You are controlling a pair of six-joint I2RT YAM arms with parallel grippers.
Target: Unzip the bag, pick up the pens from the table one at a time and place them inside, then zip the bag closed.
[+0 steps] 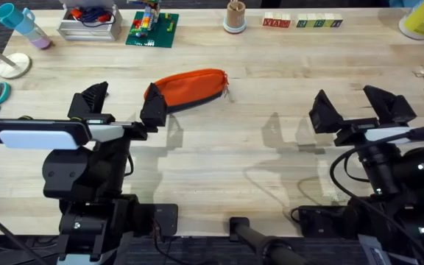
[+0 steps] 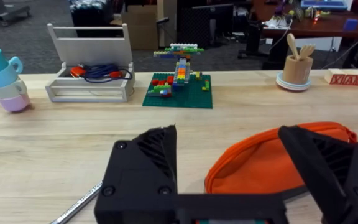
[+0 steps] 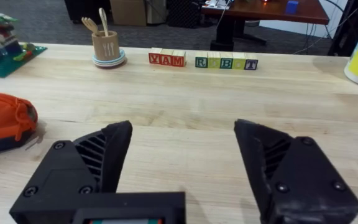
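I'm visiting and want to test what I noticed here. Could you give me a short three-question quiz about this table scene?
1. True or false: the left gripper is clamped shut on the bag.
2. In the overhead view, the bag lies nearer to which gripper? A) the left one B) the right gripper
3. Fill in: in the left wrist view, a thin pen lies on the ____, beside the left gripper's finger.

Key:
1. False: its jaws stand open, with the bag's end just beyond them.
2. A.
3. table.
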